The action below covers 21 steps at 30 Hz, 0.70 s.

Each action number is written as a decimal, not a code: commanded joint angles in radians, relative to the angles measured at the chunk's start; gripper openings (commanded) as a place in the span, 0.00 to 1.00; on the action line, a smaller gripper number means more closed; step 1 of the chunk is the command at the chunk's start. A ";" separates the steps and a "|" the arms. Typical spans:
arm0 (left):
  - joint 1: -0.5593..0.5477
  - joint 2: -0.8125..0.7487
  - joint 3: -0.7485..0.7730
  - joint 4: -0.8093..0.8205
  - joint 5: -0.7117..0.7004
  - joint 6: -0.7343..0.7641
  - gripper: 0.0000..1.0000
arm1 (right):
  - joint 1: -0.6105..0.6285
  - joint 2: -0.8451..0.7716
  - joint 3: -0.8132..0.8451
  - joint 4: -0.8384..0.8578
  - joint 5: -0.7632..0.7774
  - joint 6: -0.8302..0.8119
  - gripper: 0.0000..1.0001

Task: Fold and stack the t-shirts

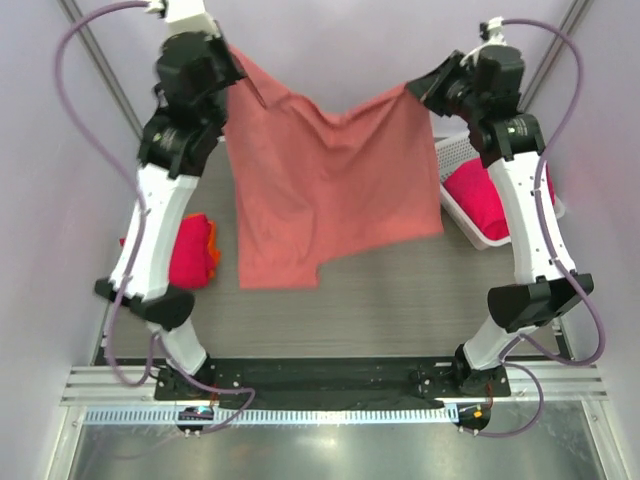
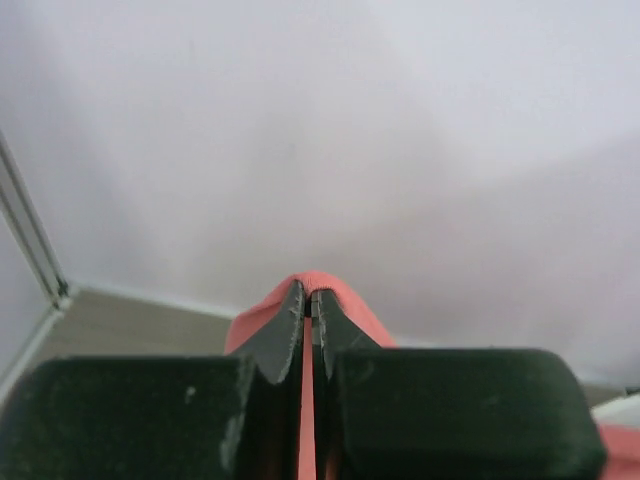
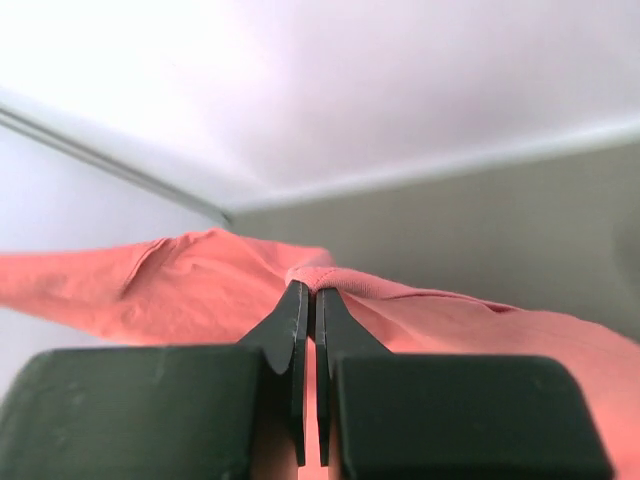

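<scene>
A salmon-pink t-shirt (image 1: 320, 185) hangs spread in the air between both arms, its lower edge above the table. My left gripper (image 1: 238, 68) is shut on its upper left corner; the pink hem (image 2: 322, 285) is pinched between the fingertips. My right gripper (image 1: 418, 88) is shut on the upper right corner; the cloth (image 3: 200, 285) drapes away from the tips. A crimson-red t-shirt (image 1: 190, 250) lies folded on the table at the left, partly behind the left arm. Another crimson-red t-shirt (image 1: 480, 195) sits in the basket at the right.
A white plastic mesh basket (image 1: 455, 155) stands at the right side of the table, behind the right arm. The grey wood-grain table (image 1: 400, 290) is walled by pale panels on three sides.
</scene>
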<state>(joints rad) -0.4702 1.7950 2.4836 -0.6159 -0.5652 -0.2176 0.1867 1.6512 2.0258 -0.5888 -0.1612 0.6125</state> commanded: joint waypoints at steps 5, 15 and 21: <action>-0.001 -0.324 -0.235 0.466 0.036 0.201 0.00 | -0.079 0.039 0.170 0.078 -0.089 0.092 0.01; -0.001 -0.537 -0.938 0.547 -0.002 0.025 0.00 | -0.105 -0.071 -0.444 0.348 -0.210 0.092 0.01; -0.004 -0.758 -1.432 0.490 0.086 -0.273 0.00 | -0.136 -0.159 -0.761 0.377 -0.238 0.032 0.01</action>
<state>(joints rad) -0.4713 1.1828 1.1561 -0.1261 -0.5129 -0.3023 0.0734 1.6272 1.3197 -0.3077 -0.3599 0.6849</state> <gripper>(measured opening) 0.006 0.046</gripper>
